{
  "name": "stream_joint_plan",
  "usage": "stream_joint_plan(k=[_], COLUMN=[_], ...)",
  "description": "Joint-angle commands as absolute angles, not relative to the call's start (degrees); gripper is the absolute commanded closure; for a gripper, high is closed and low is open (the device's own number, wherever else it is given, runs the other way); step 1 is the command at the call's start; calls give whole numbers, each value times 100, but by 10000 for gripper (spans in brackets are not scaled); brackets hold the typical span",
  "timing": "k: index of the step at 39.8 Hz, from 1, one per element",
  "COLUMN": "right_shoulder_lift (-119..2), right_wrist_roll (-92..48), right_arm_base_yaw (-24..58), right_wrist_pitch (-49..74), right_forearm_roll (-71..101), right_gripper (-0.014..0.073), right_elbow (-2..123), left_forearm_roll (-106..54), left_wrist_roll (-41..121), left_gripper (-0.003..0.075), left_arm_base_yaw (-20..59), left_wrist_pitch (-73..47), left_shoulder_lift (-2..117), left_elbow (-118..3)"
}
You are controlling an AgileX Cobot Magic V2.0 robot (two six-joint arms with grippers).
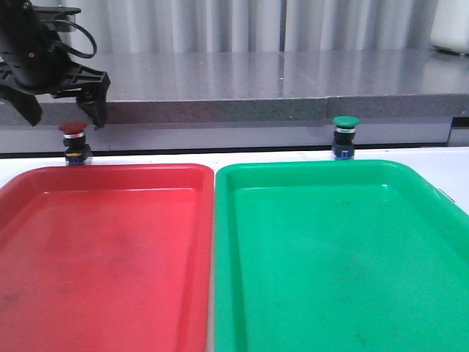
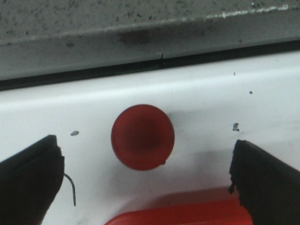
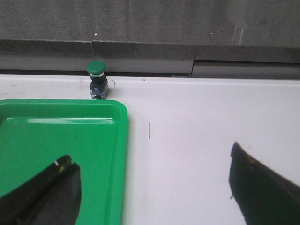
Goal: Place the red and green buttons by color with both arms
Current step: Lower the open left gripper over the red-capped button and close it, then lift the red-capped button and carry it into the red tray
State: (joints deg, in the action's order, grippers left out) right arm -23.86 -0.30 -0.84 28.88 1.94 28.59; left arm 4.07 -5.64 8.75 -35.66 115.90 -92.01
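The red button (image 1: 74,141) stands upright on the white table just behind the red tray (image 1: 102,257). My left gripper (image 1: 62,110) hangs open right above it; in the left wrist view the red cap (image 2: 142,136) lies between the two spread fingers (image 2: 28,178), untouched. The green button (image 1: 344,136) stands upright behind the green tray (image 1: 344,257). It also shows in the right wrist view (image 3: 96,78), far ahead of my right gripper (image 3: 150,187). That gripper is open and empty above the green tray's right edge. The right arm is out of the front view.
A grey stone ledge (image 1: 256,88) runs along the back of the table just behind both buttons. The two trays lie side by side and fill most of the near table. White table surface (image 3: 197,140) lies to the right of the green tray.
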Motion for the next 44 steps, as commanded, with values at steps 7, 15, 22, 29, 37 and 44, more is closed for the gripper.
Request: stream_joint_plan(k=[7, 15, 22, 29, 37, 44], right_shoulder_lift=[-2468, -2468, -2468, -2468, -2468, -2468], right_wrist_roll=[-66, -66, -66, -66, -66, -66], right_arm_base_yaw=[-102, -102, -102, -102, -102, -102], right_wrist_pitch=[2431, 2431, 2431, 2431, 2431, 2431], right_forearm_roll=[173, 173, 173, 173, 173, 173], right_gripper=[-59, -59, -59, -59, -59, -59], right_elbow=[3045, 3045, 3045, 3045, 3045, 3045], left_forearm_roll=[441, 441, 441, 441, 428, 351], left_wrist_roll=[-568, -568, -568, -568, -568, -568], left_gripper=[50, 232, 486, 647, 661, 661], left_arm_base_yaw=[897, 897, 897, 897, 858, 856], left_wrist_pitch=[-3006, -2940, -2788, -2798, -3115, -2977], left_shoulder_lift=[11548, 11668, 11668, 11656, 11272, 10406], left_elbow=[-9495, -9495, -9495, -9495, -9495, -8902])
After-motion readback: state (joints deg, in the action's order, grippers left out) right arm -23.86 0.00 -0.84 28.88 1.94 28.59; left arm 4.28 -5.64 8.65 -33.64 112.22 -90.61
